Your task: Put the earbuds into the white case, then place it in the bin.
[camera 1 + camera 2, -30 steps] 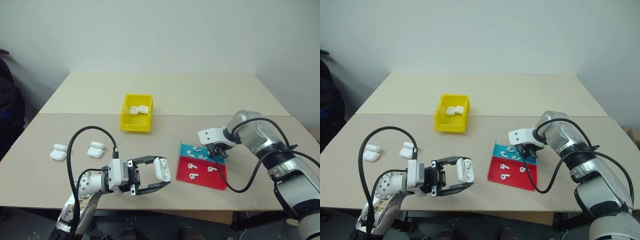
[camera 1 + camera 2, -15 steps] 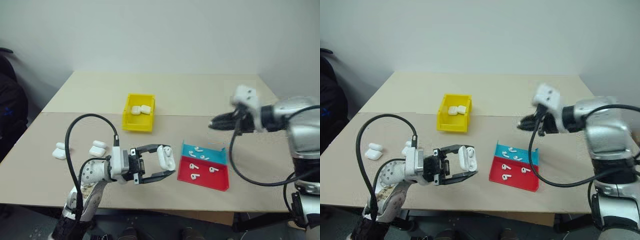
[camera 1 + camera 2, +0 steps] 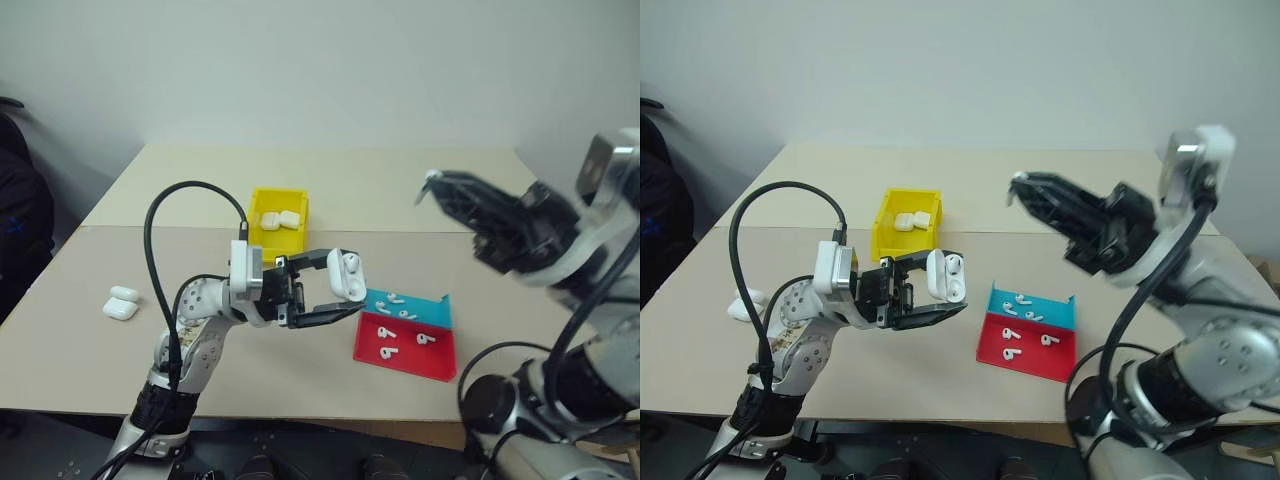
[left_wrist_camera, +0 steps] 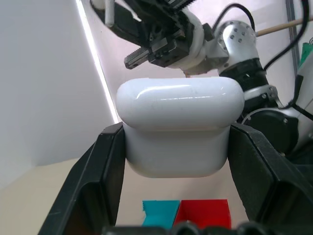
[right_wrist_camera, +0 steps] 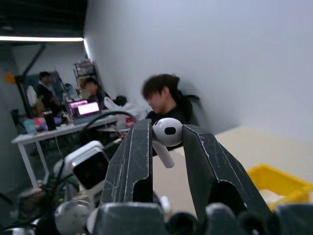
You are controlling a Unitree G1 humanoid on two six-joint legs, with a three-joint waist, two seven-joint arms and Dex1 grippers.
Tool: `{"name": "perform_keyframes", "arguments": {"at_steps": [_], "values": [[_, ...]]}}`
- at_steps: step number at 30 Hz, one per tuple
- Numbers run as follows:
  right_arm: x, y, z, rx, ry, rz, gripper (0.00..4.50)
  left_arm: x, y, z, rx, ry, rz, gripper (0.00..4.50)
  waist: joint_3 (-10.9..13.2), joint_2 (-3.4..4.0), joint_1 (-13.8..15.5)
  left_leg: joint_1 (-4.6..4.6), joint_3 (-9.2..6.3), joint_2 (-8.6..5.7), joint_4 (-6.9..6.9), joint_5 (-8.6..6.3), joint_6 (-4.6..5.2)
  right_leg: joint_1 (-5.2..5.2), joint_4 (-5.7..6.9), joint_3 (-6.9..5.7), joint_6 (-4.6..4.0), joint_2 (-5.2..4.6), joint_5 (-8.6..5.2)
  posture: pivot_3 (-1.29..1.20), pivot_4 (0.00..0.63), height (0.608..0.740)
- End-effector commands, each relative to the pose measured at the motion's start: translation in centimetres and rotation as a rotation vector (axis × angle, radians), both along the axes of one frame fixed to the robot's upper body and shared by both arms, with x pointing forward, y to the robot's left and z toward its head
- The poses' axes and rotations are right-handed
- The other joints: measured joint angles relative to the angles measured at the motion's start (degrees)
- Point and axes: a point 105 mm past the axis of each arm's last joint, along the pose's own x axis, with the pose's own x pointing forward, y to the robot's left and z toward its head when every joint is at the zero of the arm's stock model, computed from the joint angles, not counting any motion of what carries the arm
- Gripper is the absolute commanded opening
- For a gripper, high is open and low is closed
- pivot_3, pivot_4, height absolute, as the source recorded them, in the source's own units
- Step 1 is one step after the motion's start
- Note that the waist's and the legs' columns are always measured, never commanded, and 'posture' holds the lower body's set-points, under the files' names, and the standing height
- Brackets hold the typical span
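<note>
Grippers are both up off the table [image 3: 300, 370], facing one another across its middle. The left gripper [image 3: 345, 293] has its two black fingers clamped on the white case [image 3: 347, 274], held in the air with its hinged lid flipped open and the open mouth turned toward the other arm. The right gripper [image 5: 165, 134] pinches a single earbud [image 5: 167, 133] between its fingertips, the round head caught by the pads and the stem poking out below; from the head camera that earbud [image 3: 429, 181] shows as a small white speck at the finger ends, well apart from the case. Under the gap between the two arms lies the flat red-and-blue tray [image 3: 410, 338], with several more earbuds [image 3: 388, 352] scattered on it. The yellow bin [image 3: 259, 213] stands farther back on the table with two closed cases [image 3: 281, 219] inside. Another pair of closed cases [image 3: 120, 304] rests near the table's left edge. People [image 5: 164, 100] sit at desks in the room's background.
</note>
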Motion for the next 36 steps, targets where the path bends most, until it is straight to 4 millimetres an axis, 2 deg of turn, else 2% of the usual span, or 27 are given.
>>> {"name": "perform_keyframes", "arguments": {"at_steps": [1,3,13,36], "values": [[-1.7,1.7,-1.4,-0.107,0.004,0.062,1.09,-0.2,0.0,0.8,-0.001,-0.037,-0.026,2.79,0.0,0.0,-0.1,-0.03,0.01,-0.01,0.0,0.0,0.0,-0.01,-0.01,0.01,0.0,-0.02,0.0,0.0,0.15,0.74],[-2.2,2.1,-2.2,-0.166,0.023,0.1,1.09,-0.1,-0.1,0.7,0.005,-0.04,-0.026,2.79,0.0,0.0,0.0,-0.04,0.02,-0.03,0.03,0.0,-0.01,0.03,-0.06,0.0,0.04,-0.06,0.02,0.0,0.15,0.74],[-2.8,2.5,-2.6,-0.193,0.061,0.182,1.09,-0.3,-0.4,0.6,-0.003,-0.032,-0.022,2.79,0.0,-0.01,-0.7,-0.02,-0.12,-0.03,0.0,0.0,0.01,0.05,-0.06,-0.03,0.01,0.01,0.02,0.0,0.15,0.74],[-2.0,3.1,-3.8,-0.241,0.032,0.108,1.09,-0.4,-0.8,0.2,-0.02,-0.035,-0.014,2.79,0.0,-0.03,-0.5,-0.06,-0.12,-0.03,0.01,0.0,0.02,0.04,-0.16,-0.03,0.04,0.0,0.0,0.0,0.15,0.74]]}}
